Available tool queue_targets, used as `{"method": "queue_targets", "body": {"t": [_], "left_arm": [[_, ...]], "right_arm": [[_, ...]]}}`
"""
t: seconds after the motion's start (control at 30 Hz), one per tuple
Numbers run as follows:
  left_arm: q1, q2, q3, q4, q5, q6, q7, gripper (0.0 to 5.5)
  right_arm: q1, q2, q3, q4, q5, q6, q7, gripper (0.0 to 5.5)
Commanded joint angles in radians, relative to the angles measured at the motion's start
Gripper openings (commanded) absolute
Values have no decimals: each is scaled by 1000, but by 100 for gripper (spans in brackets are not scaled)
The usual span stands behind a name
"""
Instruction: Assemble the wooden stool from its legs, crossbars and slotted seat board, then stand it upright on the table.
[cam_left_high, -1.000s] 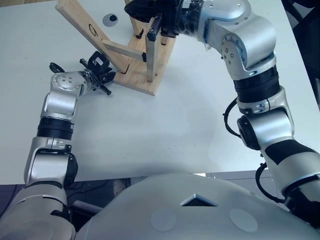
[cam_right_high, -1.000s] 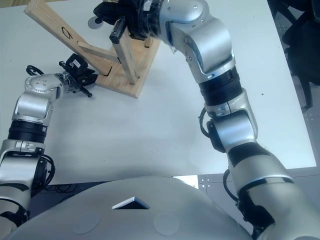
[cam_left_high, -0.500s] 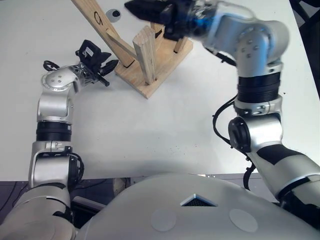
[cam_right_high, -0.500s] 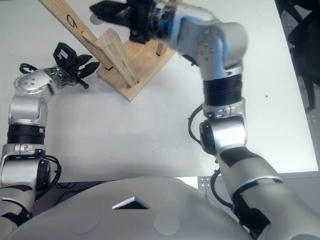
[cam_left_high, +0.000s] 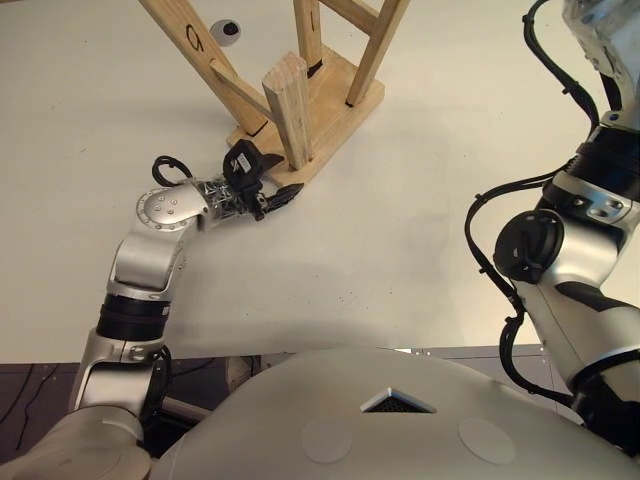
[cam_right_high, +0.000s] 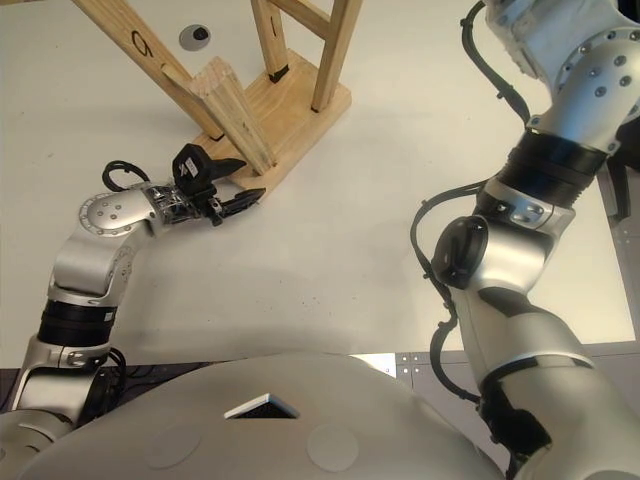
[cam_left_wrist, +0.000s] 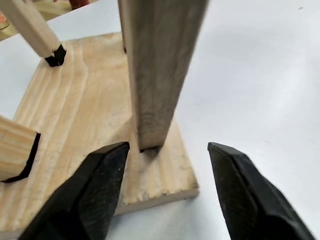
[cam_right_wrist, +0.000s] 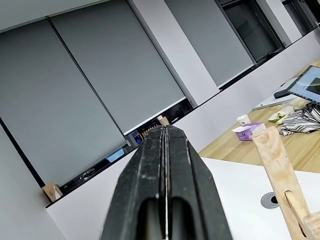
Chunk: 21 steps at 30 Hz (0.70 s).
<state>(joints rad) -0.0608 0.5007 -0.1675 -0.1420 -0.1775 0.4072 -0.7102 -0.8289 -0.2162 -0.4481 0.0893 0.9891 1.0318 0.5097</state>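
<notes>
Head view — inverted stool (cam_left_high: 318, 75) upper centre, seat board (cam_left_high: 340, 110) down; left gripper (cam_left_high: 288, 177) gapes empty at its near corner. Left wrist: a leg (cam_left_wrist: 155, 70) stands just ahead of the spread jaws. Right wrist: right gripper (cam_right_wrist: 165, 131) pressed closed, empty. Next, likely — grip that leg, flip upright.

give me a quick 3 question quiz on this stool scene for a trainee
1. Pick one. The left gripper is: A) open, near a corner of the seat board; B) shut on a leg; C) shut and empty.
2. True or false: the stool rests on its seat board with its legs pointing up.
3. Fill in: the right gripper has its fingers ___.
Key: 1 A; 2 true; 3 shut.
</notes>
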Motion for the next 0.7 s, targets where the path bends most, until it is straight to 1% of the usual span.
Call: {"method": "queue_targets", "body": {"t": [0.03,0.07,0.13,0.23,0.37,0.47,0.53,0.63,0.7], "left_arm": [[-56,-61,-5,54,21,-51,51,288],[-71,-85,4,77,17,-70,69,288],[-88,-125,24,114,0,-107,88,259],[-81,-134,32,146,-10,-144,70,210],[-39,-77,41,137,-52,-184,-53,151],[-27,-32,68,155,-104,-206,-156,124],[-33,-16,97,182,-138,-212,-197,116],[-24,34,126,193,-223,-151,-318,115],[-13,81,140,173,-301,-59,-409,115]], "right_arm": [[23,-26,46,4,-25,-13,-7,0],[25,-28,56,11,-34,-18,-6,0],[28,-32,71,23,-49,-30,-5,0],[31,-44,78,35,-63,-45,3,0],[3,-97,36,57,-36,-64,32,0],[-47,-156,-29,87,14,-82,84,0],[-72,-198,-47,130,13,-104,118,0],[-74,-263,-13,226,-52,-147,194,0],[-17,-300,74,243,-114,-177,325,0]]}}
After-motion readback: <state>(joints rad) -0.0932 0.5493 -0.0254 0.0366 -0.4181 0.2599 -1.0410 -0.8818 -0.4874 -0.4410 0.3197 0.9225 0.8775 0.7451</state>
